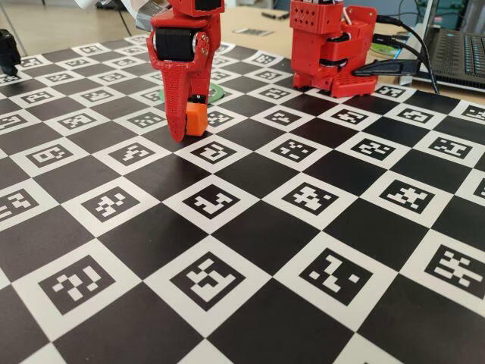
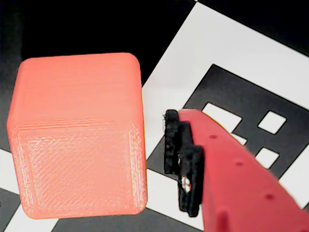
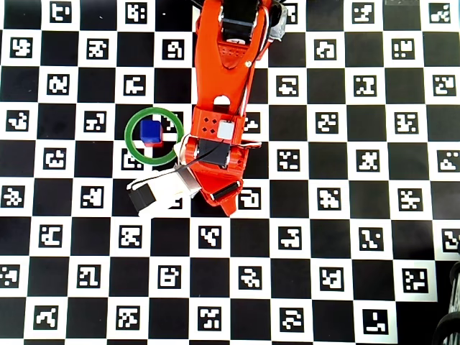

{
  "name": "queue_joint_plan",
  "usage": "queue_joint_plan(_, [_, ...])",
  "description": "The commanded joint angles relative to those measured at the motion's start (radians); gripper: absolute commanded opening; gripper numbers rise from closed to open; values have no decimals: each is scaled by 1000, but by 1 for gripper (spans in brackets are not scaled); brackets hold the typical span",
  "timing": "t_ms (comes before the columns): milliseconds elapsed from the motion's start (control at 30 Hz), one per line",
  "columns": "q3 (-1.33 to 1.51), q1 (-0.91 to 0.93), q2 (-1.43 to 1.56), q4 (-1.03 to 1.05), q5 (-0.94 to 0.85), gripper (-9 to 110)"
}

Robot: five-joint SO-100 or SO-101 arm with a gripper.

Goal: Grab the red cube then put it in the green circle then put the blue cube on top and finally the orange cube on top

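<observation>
The orange cube (image 1: 195,119) rests on the checkerboard just in front of the green circle (image 1: 217,92). My red gripper (image 1: 189,130) stands over it, fingertips at the board, one finger in front of the cube. In the wrist view the orange cube (image 2: 77,140) fills the left side, and a narrow gap separates it from the black pad (image 2: 181,159) of the right finger; the other finger is out of frame. From overhead, the blue cube (image 3: 150,130) sits on the red cube (image 3: 153,144) inside the green circle (image 3: 129,140). The arm hides the orange cube there.
The arm's red base (image 1: 333,45) stands at the back of the board. A laptop (image 1: 458,53) and cables lie at the back right. A white camera mount (image 3: 154,194) sticks out beside the gripper (image 3: 223,201).
</observation>
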Motion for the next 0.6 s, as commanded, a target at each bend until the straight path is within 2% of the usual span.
queue_joint_plan(0, [-9, -6, 54, -14, 15, 14])
queue_joint_plan(233, [-86, -14, 75, 89, 44, 11])
queue_joint_plan(567, [-451, 55, 112, 431, 92, 10])
